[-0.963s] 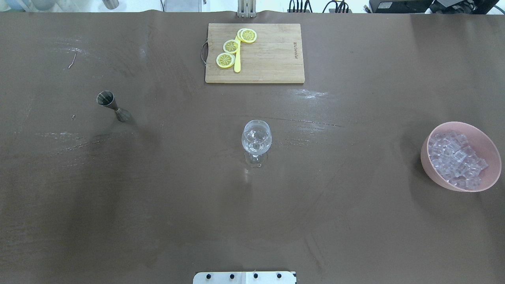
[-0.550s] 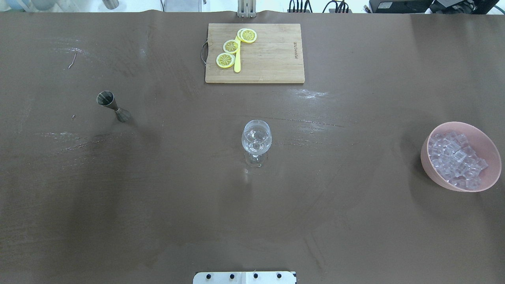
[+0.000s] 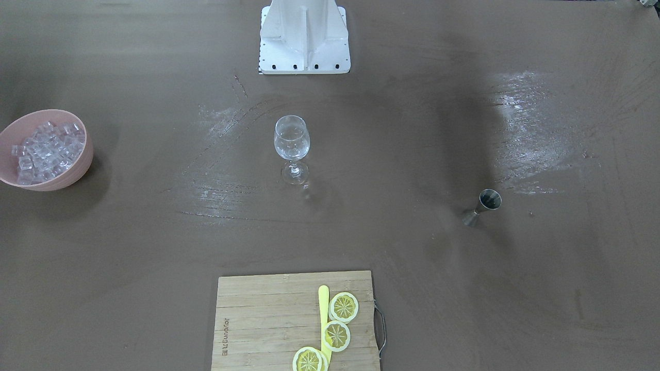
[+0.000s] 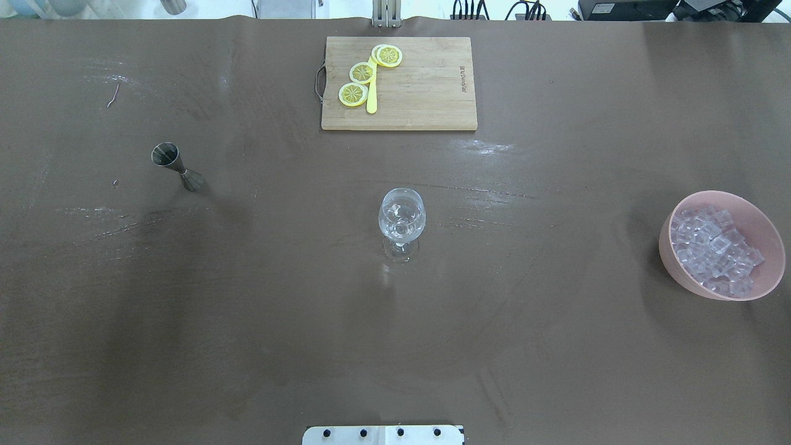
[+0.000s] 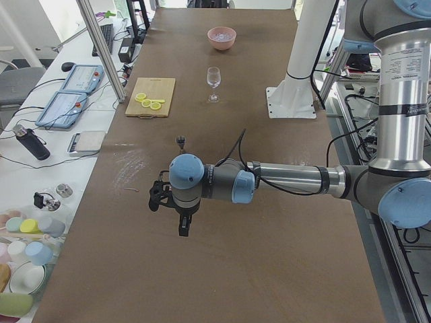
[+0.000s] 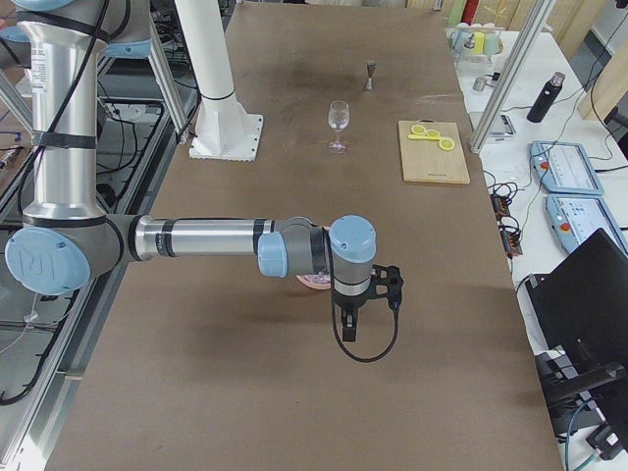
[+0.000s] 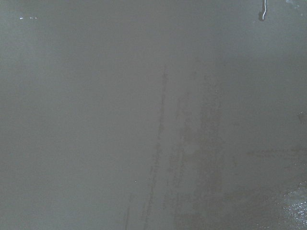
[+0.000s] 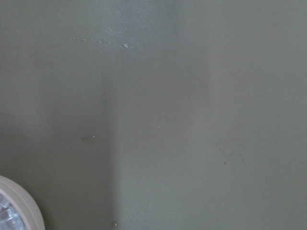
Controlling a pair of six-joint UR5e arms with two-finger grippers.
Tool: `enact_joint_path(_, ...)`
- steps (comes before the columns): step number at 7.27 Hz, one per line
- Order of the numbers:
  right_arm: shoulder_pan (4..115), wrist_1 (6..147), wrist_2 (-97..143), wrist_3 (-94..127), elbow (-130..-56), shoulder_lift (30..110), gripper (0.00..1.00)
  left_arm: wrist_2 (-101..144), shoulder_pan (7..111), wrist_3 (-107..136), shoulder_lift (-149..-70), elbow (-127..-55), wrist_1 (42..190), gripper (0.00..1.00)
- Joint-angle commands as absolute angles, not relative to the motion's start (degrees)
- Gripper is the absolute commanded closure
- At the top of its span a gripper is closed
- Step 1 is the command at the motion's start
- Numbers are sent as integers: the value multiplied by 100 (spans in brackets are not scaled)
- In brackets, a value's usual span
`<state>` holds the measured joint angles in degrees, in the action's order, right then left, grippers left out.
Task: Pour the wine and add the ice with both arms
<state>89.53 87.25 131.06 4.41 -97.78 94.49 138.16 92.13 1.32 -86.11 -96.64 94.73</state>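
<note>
left end effector (image 5: 183, 227) hung over desk (image 4: 247, 309), opening unclear | right end effector (image 6: 346, 322) hung by bowl (image 4: 670, 259) of ice (image 4: 717, 247), opening unclear | glass (image 4: 401, 216) stood mid-desk

1. The counter (image 4: 247, 309): matt brown covering, scuffed, with a few shiny streaks.
2. The wine glass (image 4: 401, 216): clear, glossy glass.
3. The jigger (image 4: 176, 164): dull grey metal.
4. The cutting board (image 4: 426, 93): pale, grained wood.
5. The bowl (image 4: 665, 245): matt pink plastic; its ice (image 4: 714, 247): clear, glassy.
</note>
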Motion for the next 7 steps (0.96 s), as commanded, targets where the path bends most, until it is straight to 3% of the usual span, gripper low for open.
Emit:
enact_joint_path(1, 8947, 8623, 13113, 466, -9844, 9396, 0, 13799, 9211, 132, -8604, -9633, 9457, 2)
enact_joint_path(4, 8947, 7623, 13078, 492, -9844, 9457, 0, 13782, 9220, 141, -8718, -9624, 9474, 2)
enact_joint_path(7, 8947, 7541, 13331, 1076, -9747, 9326, 0, 13773, 9220, 158, -8868, -9659, 9945, 2)
